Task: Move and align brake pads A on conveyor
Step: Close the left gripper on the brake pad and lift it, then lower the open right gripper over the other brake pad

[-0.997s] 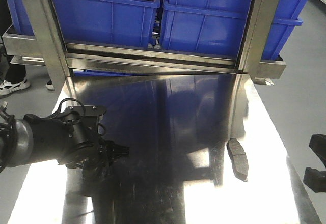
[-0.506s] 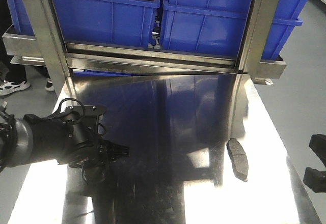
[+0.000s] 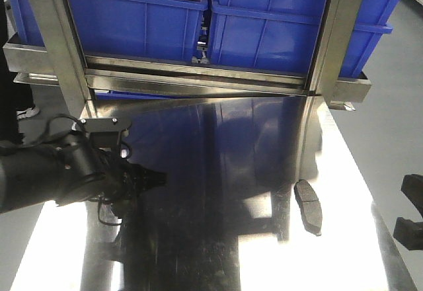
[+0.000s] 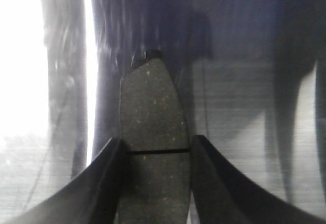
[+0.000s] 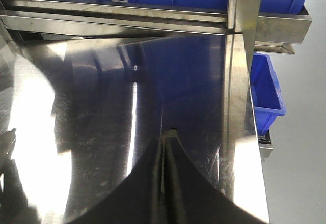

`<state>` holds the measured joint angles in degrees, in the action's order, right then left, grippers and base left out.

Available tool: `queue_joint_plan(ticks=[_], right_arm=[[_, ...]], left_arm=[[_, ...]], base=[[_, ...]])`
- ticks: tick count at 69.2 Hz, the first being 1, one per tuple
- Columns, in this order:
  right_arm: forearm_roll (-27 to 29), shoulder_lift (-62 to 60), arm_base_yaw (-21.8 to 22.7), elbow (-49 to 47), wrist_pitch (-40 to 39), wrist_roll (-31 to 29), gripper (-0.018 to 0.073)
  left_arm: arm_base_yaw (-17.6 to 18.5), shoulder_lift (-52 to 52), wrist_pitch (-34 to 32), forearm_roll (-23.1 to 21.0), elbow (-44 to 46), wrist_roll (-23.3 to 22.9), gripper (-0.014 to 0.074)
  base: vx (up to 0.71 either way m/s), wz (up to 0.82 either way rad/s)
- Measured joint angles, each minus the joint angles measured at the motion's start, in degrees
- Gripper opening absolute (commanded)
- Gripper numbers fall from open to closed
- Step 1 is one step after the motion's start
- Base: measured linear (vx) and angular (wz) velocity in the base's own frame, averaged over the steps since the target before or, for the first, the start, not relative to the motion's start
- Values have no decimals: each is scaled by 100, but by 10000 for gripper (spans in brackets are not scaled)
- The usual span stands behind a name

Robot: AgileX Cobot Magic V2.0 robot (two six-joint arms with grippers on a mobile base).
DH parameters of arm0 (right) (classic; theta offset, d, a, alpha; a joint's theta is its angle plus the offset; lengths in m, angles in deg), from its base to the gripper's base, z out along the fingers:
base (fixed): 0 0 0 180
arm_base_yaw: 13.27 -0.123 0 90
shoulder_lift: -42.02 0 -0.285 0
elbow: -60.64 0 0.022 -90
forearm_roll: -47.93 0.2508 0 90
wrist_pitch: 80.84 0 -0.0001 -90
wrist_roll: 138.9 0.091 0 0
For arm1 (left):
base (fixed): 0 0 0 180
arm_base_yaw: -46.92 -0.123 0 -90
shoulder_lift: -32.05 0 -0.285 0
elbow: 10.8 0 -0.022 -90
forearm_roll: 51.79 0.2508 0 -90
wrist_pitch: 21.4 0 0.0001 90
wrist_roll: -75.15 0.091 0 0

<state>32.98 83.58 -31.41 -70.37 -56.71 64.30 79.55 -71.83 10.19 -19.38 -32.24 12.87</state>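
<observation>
the left arm (image 3: 46, 182) reaches over the desk's (image 3: 231, 145) left edge. only its wrist view shows the left jaws grasping a brake pad (image 4: 152, 112); another pad (image 3: 308, 205) lies near the right edge. the right jaws are clenched, empty.

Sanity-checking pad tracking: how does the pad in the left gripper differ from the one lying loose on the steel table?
Grip: the left gripper clamps the held pad; the loose pad lies free, untouched. Place: held pad at the left of the steel tabletop, loose pad near its right edge. Groove: plain on the held pad, also visible on the loose pad. Both are dark, elongated, curved.
</observation>
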Motion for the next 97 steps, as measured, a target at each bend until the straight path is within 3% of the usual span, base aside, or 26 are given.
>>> queue_joint_plan(ticks=[20,56,97], right_arm=[[0,0,0,0,0,0,-10],[0,0,0,0,0,0,-10],[0,0,0,0,0,0,-10]], left_arm=[[0,621,266,0,-119,273,167],[0,2657,457,193,-1476,331,167],[0,2879,489,210,-1480,331,167]], base=[[0,0],[0,0],[0,0]])
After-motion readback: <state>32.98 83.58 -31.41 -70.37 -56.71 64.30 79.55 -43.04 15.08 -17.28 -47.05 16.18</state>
